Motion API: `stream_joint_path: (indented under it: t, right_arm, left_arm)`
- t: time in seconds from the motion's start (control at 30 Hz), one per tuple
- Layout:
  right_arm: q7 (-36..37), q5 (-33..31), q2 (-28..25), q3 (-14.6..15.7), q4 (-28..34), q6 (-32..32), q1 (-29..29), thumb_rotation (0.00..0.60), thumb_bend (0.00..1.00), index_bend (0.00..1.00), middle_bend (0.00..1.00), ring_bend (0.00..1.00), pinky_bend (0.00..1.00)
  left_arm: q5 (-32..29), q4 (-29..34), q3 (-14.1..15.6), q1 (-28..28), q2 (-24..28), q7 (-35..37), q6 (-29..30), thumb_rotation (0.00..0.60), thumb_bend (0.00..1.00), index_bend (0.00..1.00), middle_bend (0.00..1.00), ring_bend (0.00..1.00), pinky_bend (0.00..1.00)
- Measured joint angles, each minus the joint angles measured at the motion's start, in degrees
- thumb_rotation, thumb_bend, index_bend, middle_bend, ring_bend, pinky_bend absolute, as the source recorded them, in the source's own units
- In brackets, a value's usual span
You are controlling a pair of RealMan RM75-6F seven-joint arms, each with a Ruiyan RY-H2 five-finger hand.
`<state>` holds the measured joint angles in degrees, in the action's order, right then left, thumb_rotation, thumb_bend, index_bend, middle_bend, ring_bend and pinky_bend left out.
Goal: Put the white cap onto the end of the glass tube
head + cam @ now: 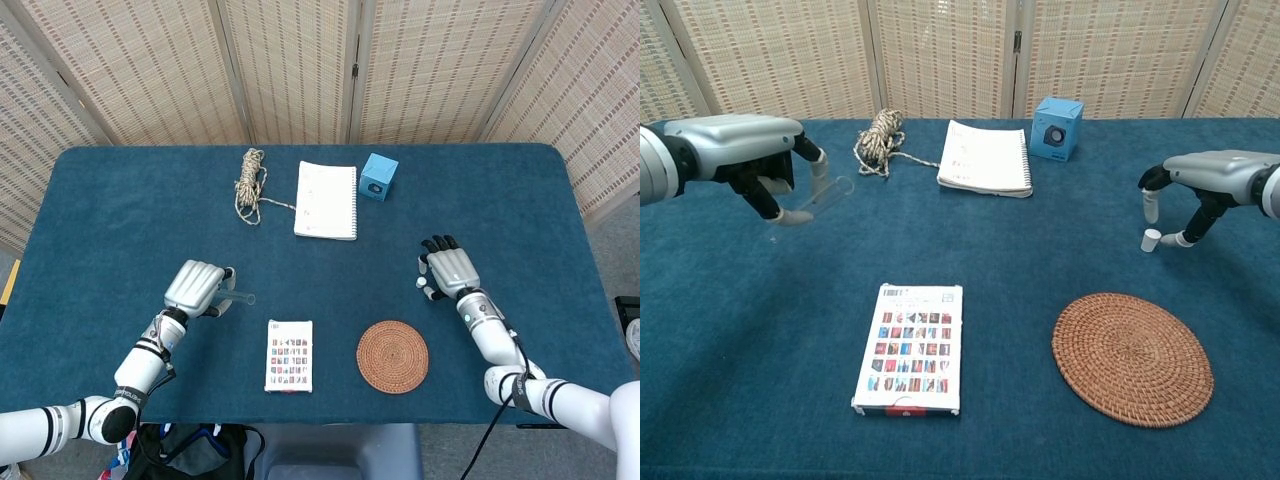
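Observation:
My left hand [197, 288] [745, 150] grips a clear glass tube [238, 297] [825, 192] above the left side of the table, the tube's open end pointing right. The small white cap [421, 283] [1151, 239] stands on the blue cloth at the right. My right hand [448, 270] [1205, 180] hovers low over it, fingers apart. One fingertip hangs just above the cap and the thumb tip sits close beside it on the right. The cap rests on the table, not lifted.
A round woven mat [393, 356] [1132, 358] lies in front of the cap. A printed card box [289, 355] [910, 348] lies front centre. At the back are a rope coil [250, 184], a spiral notebook [326, 200] and a blue cube [378, 176].

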<state>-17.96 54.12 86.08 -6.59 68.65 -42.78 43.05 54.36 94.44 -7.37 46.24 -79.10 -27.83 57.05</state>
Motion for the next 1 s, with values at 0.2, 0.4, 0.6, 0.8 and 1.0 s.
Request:
stream_joint_path:
  t: [0.2,0.4,0.6,0.8,1.0]
  right_arm:
    - [-0.8,-0.9,0.6,-0.1,-0.8,0.8,0.4,0.6,0.3,0.43,0.13,0.0,0.0]
    - [-1.8,-2.0,1.1,-0.1,-1.2,1.4,0.8,0.6,0.31,0.44,0.13,0.0,0.0]
    - [-2.1,-2.3,1.5,0.0,-1.4,1.6,1.1,0.6,0.31,0.44,0.13,0.0,0.0]
    - [-2.4,-2.4,1.8,0.0,-1.8,1.7,1.2,0.6,0.32,0.46,0.14,0.0,0.0]
    - [-2.5,-2.5,2.0,-0.1,-2.1,1.7,1.4,0.6,0.33,0.46,0.15,0.0,0.0]
  left_arm:
    - [0.1,-0.1,0.0,-0.1,0.0,0.0,0.0,0.6,0.37,0.59,0.99,1.0,1.0]
    - [0.2,-0.3,0.1,-0.2,-0.1,0.0,-0.1,0.6,0.37,0.59,0.99,1.0,1.0]
    - [0.2,-0.4,0.1,-0.2,-0.2,0.1,-0.1,0.6,0.37,0.59,0.99,1.0,1.0]
    - [0.3,-0.6,0.1,-0.4,-0.1,0.3,-0.1,0.6,0.37,0.59,0.99,1.0,1.0]
    - [0.4,-0.8,0.2,-0.5,-0.1,0.5,-0.2,0.6,0.37,0.59,0.99,1.0,1.0]
